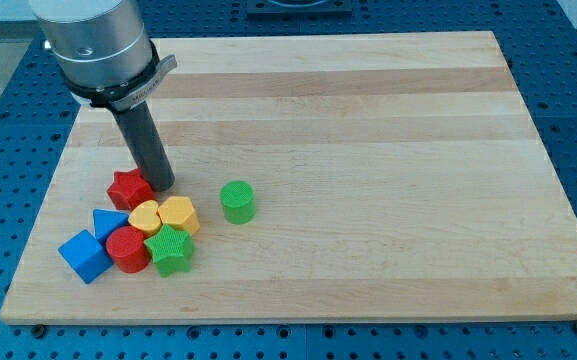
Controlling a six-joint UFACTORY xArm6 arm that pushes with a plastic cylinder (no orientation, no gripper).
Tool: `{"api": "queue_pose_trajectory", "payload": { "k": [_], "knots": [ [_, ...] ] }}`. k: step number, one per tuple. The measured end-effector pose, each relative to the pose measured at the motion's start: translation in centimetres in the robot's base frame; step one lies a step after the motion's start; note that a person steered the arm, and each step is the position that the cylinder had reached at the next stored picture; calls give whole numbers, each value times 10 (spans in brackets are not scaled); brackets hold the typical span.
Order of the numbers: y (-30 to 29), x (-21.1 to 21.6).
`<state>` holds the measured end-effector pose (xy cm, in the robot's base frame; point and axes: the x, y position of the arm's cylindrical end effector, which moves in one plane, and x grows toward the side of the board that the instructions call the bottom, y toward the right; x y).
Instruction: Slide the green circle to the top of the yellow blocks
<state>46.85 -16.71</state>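
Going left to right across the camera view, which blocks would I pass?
Blue cube → blue triangle → yellow heart → yellow hexagon → green circle. My tip sits just right of the red star; the red circle and green star overlap others in the order.

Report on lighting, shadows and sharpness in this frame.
Camera view: even, diffuse light with no glare on the wooden board; soft short shadows under the green circle and beside my tip, which sits just right of the red star; blocks sharp, no visible blur.
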Motion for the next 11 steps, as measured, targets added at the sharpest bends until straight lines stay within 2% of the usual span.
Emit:
{"api": "queue_pose_trajectory", "payload": {
  "k": [2,3,6,7,8,11],
  "knots": [
    [0,7],
    [12,-13],
    [150,-12],
    [157,21],
    [142,40],
    [76,40]
  ]
}}
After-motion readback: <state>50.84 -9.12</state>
